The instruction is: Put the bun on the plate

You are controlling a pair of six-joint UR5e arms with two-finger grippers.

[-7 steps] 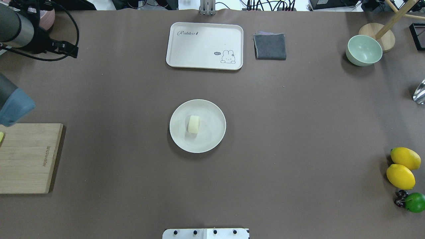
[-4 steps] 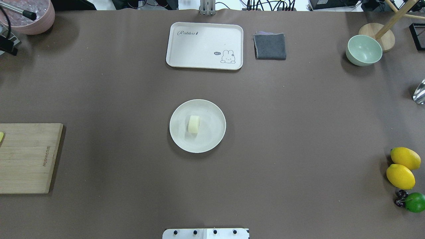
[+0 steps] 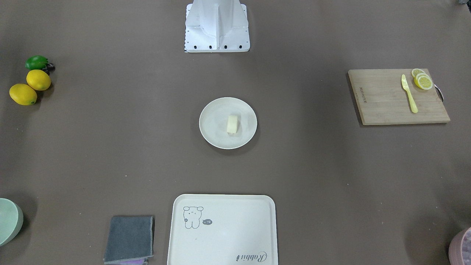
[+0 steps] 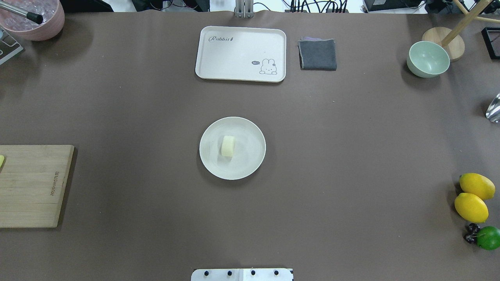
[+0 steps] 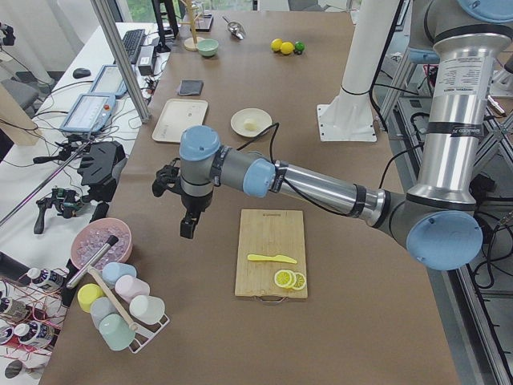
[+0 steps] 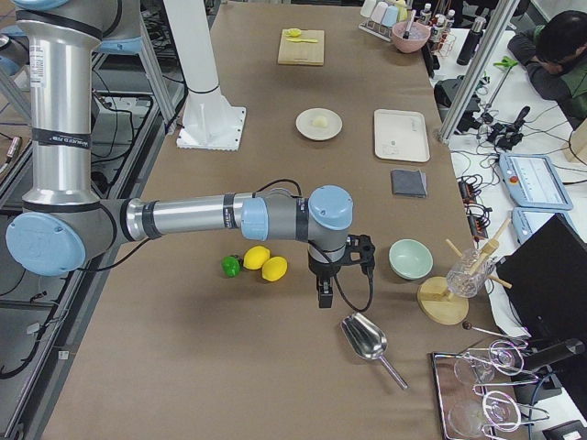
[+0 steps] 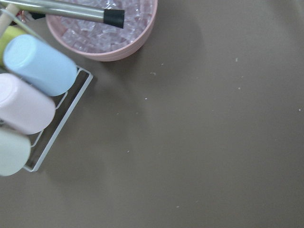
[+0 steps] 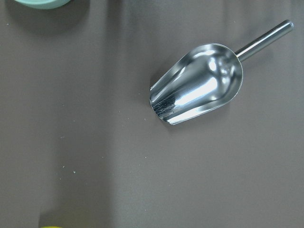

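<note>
Left gripper (image 5: pixel 187 228): hanging fingers-down over bare brown table covering, caught only by the side camera; jaw width impossible to tell.

To one side of the left gripper: round pink bowl of clear ice cubes (image 7: pixel 114 33), with a steel handle with black tip (image 7: pixel 61 10) lying across it. White wire rack of pastel cups (image 7: pixel 28 95) just beside that bowl (both at the edge of the wrist view).

To the other side of the left gripper: rectangular pale wooden cutting board (image 5: pixel 271 241), carrying a yellow plastic knife (image 5: pixel 272 258) and round yellow lemon slices (image 5: pixel 288 280).

Right gripper (image 6: pixel 324 295): pointing down over bare table at the opposite end; open or closed, cannot tell.

Near the right gripper: shiny steel scoop (image 8: pixel 197 85) lying with its hollow facing up. Two whole yellow lemons (image 6: pixel 266 263) and a green lime (image 6: pixel 230 266) on the robot's side. Pale green round bowl (image 6: pixel 410 258) on the far side.

Bun: small pale cream oblong bun (image 4: pixel 227 146) lying on the round cream-white plate (image 4: pixel 250 160), slightly off centre. Well apart from both grippers, roughly midway between them along the table.

Beyond the plate, away from the robot: rectangular cream tray with a rabbit drawing (image 4: pixel 240 52). Folded dark grey cloth (image 4: pixel 317 54) just beside it (a gap between them).
</note>
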